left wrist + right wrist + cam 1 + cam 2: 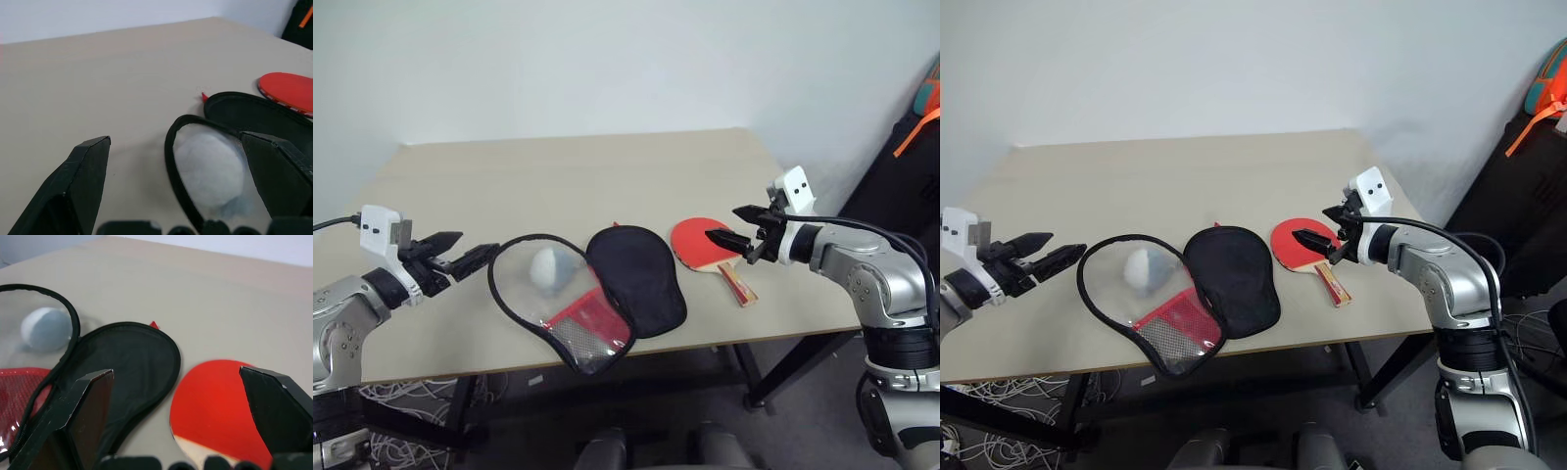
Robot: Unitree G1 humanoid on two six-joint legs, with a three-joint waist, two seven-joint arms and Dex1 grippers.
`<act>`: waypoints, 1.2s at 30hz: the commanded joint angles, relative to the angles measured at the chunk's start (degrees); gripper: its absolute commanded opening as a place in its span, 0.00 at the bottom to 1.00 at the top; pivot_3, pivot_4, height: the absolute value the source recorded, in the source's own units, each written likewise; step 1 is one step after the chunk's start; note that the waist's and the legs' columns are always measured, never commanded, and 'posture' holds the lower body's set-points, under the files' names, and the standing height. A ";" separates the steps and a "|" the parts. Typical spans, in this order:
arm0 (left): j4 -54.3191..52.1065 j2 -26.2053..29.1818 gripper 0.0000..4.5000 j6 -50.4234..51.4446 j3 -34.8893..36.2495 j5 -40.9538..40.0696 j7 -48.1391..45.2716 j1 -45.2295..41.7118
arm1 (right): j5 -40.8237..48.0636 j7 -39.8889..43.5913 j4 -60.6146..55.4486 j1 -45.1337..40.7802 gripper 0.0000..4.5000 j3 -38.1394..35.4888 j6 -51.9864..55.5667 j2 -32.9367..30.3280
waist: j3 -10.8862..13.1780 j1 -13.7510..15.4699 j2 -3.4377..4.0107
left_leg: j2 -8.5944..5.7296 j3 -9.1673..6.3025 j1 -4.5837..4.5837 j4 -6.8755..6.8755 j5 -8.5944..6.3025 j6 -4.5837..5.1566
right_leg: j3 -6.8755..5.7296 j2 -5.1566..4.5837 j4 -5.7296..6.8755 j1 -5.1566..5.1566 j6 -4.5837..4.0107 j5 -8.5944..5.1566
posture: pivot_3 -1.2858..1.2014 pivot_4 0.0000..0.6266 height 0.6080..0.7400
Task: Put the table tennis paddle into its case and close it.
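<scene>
The case (592,294) lies unzipped near the front edge of the table (568,166), spread in two halves: the clear plastic side with the red logo panel and mesh pocket toward the robot's left, the black fabric side to its right. A pale grey ball-like object (548,269) shows through the clear half; it seems to lie under the plastic, though the view does not settle that. Just beyond the black half's right edge rests the table tennis paddle (705,247), red face up, handle pointing toward the front right corner.

The right gripper (736,227) hovers well above the table near the paddle's right side, with its fingers spread wide and nothing between them. The left gripper (460,250) hangs beside the clear half's rim, jaws likewise wide apart and empty.

The step in hand looks like picking up the paddle. The blade lies flat on the table, so pinching it by the face would likely slip; the handle is the better target, and the right gripper would need to shift back toward the front corner and close across the handle's sides. The left gripper is well placed to pin or lift the clear flap so that the case does not slide when the paddle goes in.
</scene>
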 commanded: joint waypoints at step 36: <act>-1.06 -3.51 1.00 -4.72 -11.07 1.78 -3.80 -7.91 | -16.05 -10.20 21.83 2.03 1.00 7.68 -5.17 6.17 | -0.01 -0.04 -0.02 | 0.01 0.09 0.02 0.02 0.01 0.01 | 0.09 0.04 0.04 0.00 0.00 0.01 | 0.52 0.00 0.99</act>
